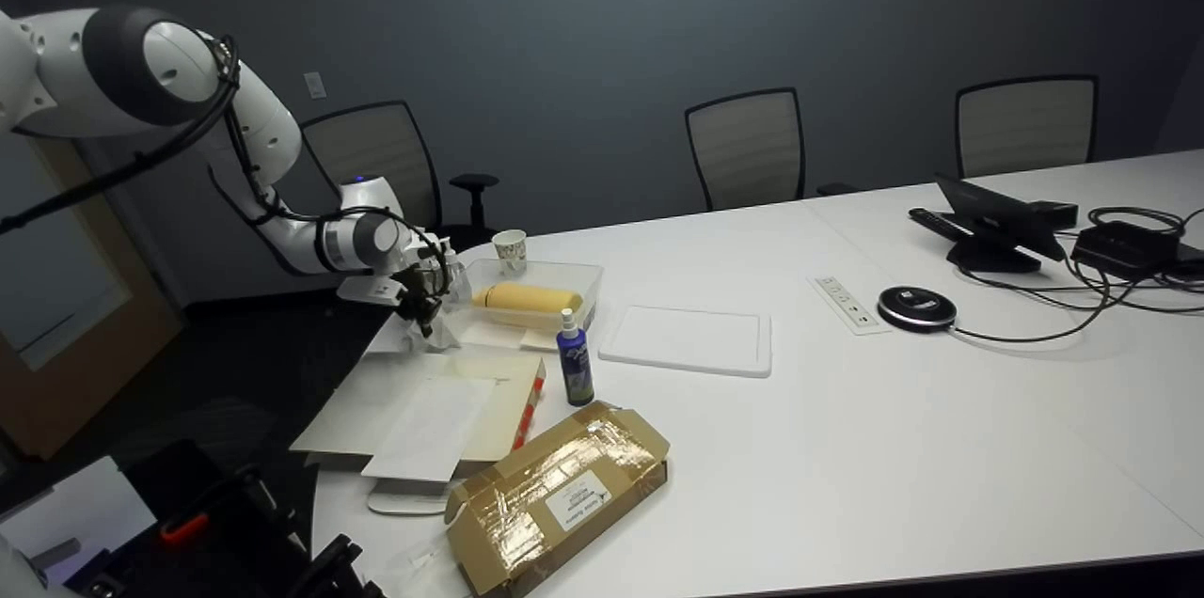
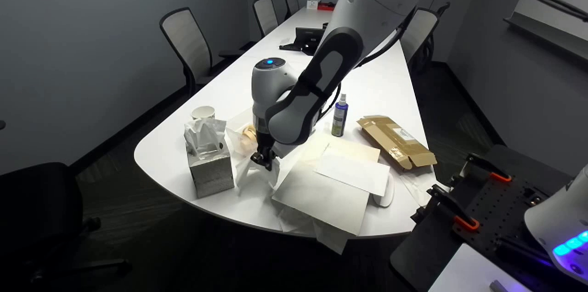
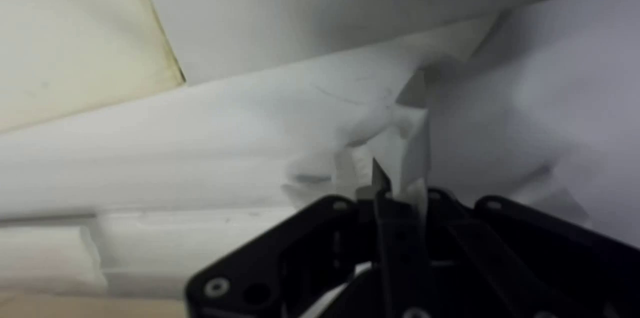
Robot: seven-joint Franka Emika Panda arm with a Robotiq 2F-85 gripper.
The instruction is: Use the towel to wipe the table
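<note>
My gripper (image 2: 262,159) is shut on a thin white towel (image 2: 255,182), which looks like a tissue, and the towel hangs below the fingers. In the wrist view the towel (image 3: 412,143) is pinched between the dark fingertips (image 3: 400,193). In an exterior view the gripper (image 1: 420,305) is low over the near-left end of the white table (image 1: 894,429), with the towel (image 1: 435,335) under it. The table (image 2: 161,159) also shows in an exterior view, with the towel near its rounded edge. I cannot tell how much of the towel touches the table top.
A tissue box (image 2: 211,175) and paper cup (image 1: 511,245) stand beside the gripper. A clear bin (image 1: 591,274) holds a yellow bottle (image 1: 531,297). A cream folder (image 1: 513,372), loose paper (image 1: 433,429), blue spray bottle (image 1: 576,368), cardboard box (image 1: 564,495) and white board (image 1: 691,339) lie near.
</note>
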